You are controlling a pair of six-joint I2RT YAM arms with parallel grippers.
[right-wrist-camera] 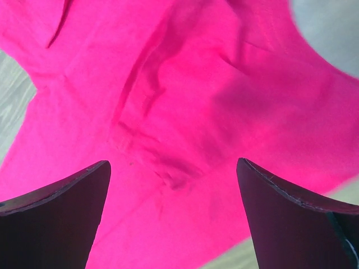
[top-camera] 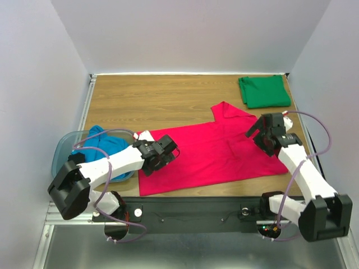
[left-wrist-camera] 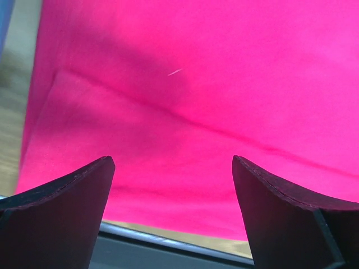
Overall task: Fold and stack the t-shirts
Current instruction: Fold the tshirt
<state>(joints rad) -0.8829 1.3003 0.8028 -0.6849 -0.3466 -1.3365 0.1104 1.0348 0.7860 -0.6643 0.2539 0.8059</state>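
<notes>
The crimson-pink t-shirt (top-camera: 207,151) lies spread flat on the desk (top-camera: 151,101), towards the near edge between my two arms; my left hand (top-camera: 165,152) hangs over its near-left part and my right hand (top-camera: 261,134) over its right side, both with jaws wide apart and holding nothing. The green t-shirt (top-camera: 265,92) sits folded in the far right corner; the blue t-shirt (top-camera: 106,143) is bunched in the tub (top-camera: 60,154) on my left. I judge the pink cloth light, limp and wrinkle-prone; it will sag and drag rather than hold a shape, so I would pinch it at the edges or corners, one hand each, not mid-panel. Its long axis seems to run left to right across the desk; a sleeve (top-camera: 227,109) points towards the far edge; the straight left border looks like the hem, though I cannot make out the collar.
</notes>
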